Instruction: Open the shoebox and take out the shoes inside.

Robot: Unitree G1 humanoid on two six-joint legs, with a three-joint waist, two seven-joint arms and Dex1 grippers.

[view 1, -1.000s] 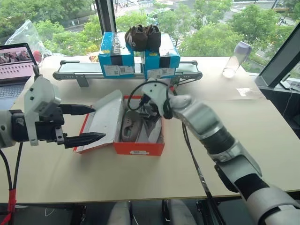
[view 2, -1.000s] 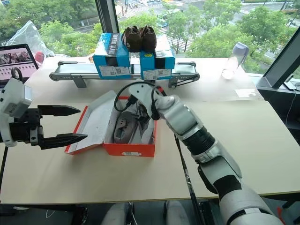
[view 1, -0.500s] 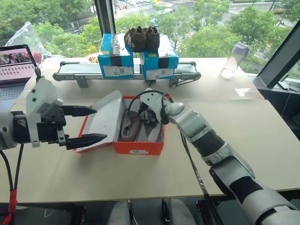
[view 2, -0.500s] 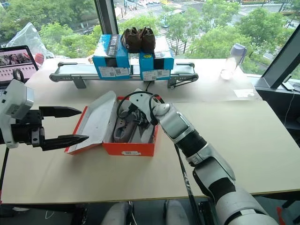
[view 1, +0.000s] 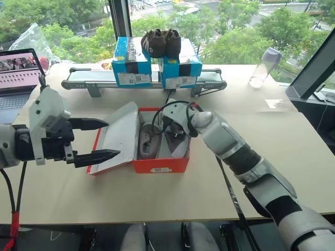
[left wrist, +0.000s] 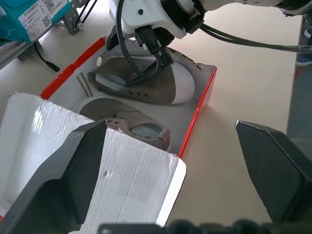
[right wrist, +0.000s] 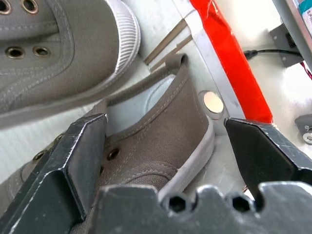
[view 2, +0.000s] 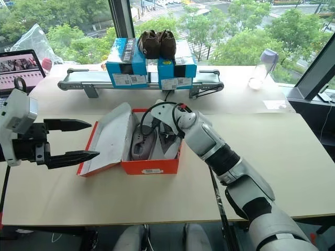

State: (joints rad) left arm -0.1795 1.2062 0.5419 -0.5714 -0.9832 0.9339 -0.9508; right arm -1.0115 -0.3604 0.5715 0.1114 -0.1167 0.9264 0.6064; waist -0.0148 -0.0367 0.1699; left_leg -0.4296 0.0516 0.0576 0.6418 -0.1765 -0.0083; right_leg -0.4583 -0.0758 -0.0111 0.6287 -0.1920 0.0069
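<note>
The red rectangular cardboard shoebox (view 1: 157,166) sits on the pale wooden desk (view 1: 272,151) with its lid folded back, both small grey-taupe slip-on shoes (left wrist: 141,80) inside. The right gripper (right wrist: 161,146) should, I judge, sink until its wide-spread fingers straddle the heel of the nearer shoe, then close on the collar, not the sole. It grips nothing yet; the left gripper (view 1: 102,140) hovers open and empty beside the lid.

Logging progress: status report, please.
Left gripper open, beside the lid. Right gripper open, straddling a shoe's heel in the open shoebox. Nothing blocking.
</note>
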